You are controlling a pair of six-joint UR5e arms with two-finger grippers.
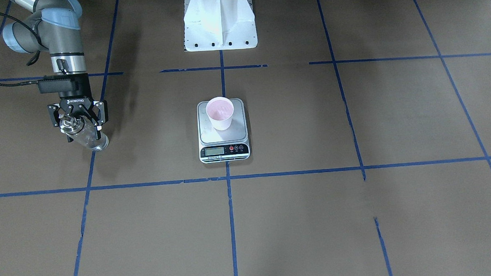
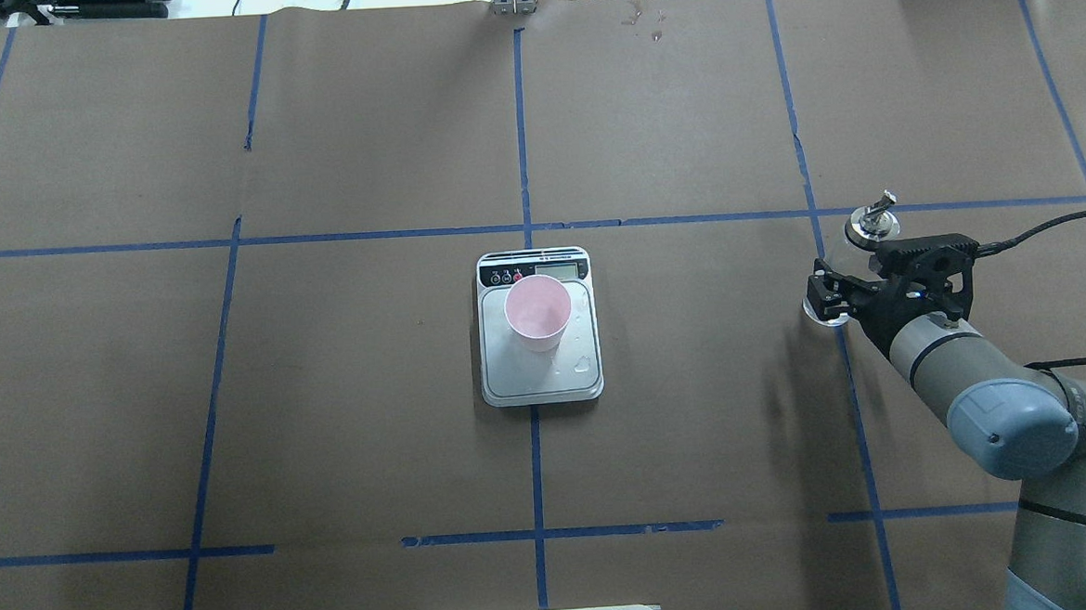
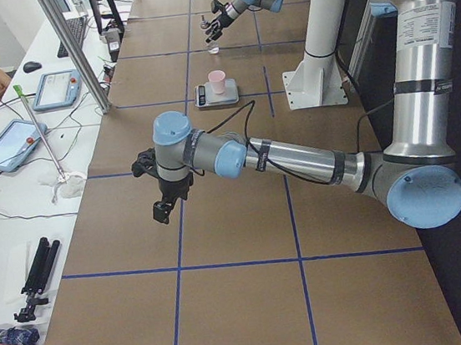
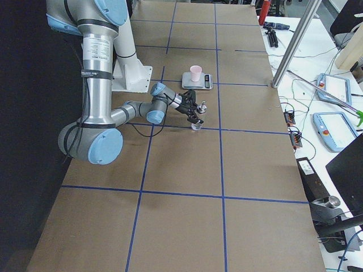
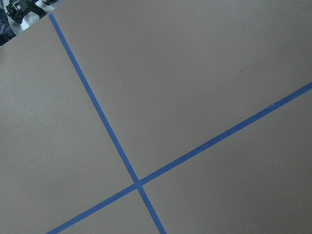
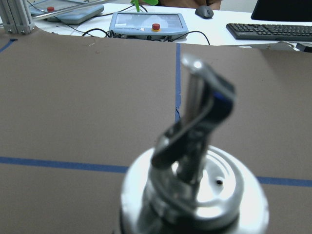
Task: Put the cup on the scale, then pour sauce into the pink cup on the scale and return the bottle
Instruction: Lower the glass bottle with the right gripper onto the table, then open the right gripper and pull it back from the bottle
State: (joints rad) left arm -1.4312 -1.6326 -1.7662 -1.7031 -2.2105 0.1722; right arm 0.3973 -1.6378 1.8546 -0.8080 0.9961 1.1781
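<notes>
On the scale (image 1: 238,132): cup (image 1: 220,113) upright.
Right tool (image 1: 81,128): opening around bottle (image 1: 91,139) — let it go, back away.
Left tool (image 3: 161,212): spread.

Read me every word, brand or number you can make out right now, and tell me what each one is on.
"ROBOTIQ": white letters on the black body of the right gripper, which is letting go of the bottle.
Scale: screen digits, button labels and the print under them are too small to read.
Left arm's sticker: blurred, unreadable.
Right arm's sticker: blurred, unreadable.
</notes>
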